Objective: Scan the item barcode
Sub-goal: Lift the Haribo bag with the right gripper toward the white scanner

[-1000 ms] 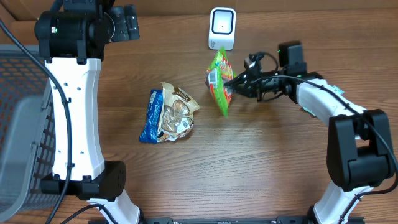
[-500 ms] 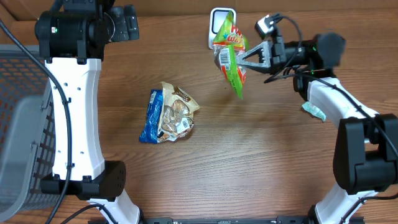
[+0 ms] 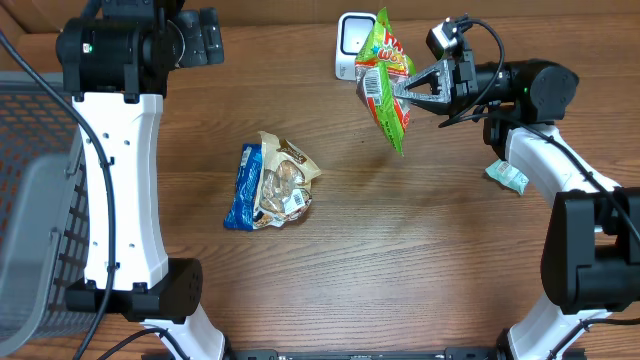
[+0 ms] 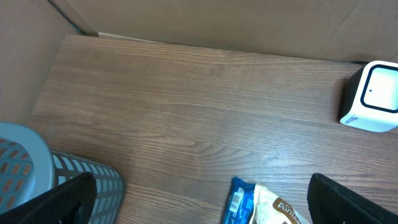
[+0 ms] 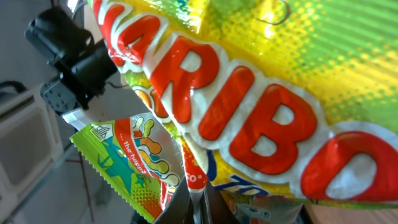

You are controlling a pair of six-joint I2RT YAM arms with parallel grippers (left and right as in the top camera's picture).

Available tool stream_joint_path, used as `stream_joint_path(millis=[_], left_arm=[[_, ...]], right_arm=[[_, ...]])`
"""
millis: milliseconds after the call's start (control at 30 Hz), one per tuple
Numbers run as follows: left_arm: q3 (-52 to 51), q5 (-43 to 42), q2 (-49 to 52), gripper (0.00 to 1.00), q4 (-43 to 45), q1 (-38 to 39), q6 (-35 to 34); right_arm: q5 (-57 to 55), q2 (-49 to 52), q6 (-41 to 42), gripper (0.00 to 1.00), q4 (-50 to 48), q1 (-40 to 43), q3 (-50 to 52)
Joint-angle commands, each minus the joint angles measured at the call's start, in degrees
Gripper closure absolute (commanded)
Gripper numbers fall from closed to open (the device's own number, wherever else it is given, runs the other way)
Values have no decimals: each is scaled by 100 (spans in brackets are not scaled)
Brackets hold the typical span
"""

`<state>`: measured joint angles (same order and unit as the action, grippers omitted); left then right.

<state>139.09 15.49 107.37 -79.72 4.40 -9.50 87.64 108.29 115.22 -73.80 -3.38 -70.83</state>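
One candy bag (image 3: 386, 85) hangs above open tabletop (image 3: 420, 235), overlapping scanner's (image 3: 349, 42) edge.

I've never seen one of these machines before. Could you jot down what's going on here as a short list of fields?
Right gripper: shut on the candy bag, holding it in the air
Candy bag: green, overlapping the edge of the white scanner seen from above; barcode label visible
Left gripper: open, empty, above the table
Lying on table: snack bag, small teal wrapper
Left edge: basket
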Motion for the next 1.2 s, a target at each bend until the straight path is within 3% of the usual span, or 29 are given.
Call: stream_joint_path(millis=[0, 67, 233, 333, 633, 767, 900, 1167], left_arm=[[4, 57, 20, 0, 20, 11, -37], [4, 57, 20, 0, 20, 11, -37], [4, 57, 20, 0, 20, 11, -37], [4, 57, 20, 0, 20, 11, -37], [4, 57, 20, 0, 20, 11, -37], [4, 57, 20, 0, 20, 11, -37], [4, 57, 20, 0, 17, 11, -37], [4, 57, 20, 0, 20, 11, -37]], right_arm=[[-13, -166, -675, 96, 450, 13, -136], [-55, -166, -1405, 96, 1222, -17, -133], [-844, -166, -4581, 96, 5128, -170, -133], [-1967, -166, -6210, 96, 7082, -175, -133], [-5272, -166, -8623, 96, 10343, -199, -752], [-6887, -166, -9132, 96, 11324, -415, -1655], [-8581, -166, -9322, 96, 11545, -809, -2337], [-11669, -37, -10686, 96, 10050, -1910, -2485]])
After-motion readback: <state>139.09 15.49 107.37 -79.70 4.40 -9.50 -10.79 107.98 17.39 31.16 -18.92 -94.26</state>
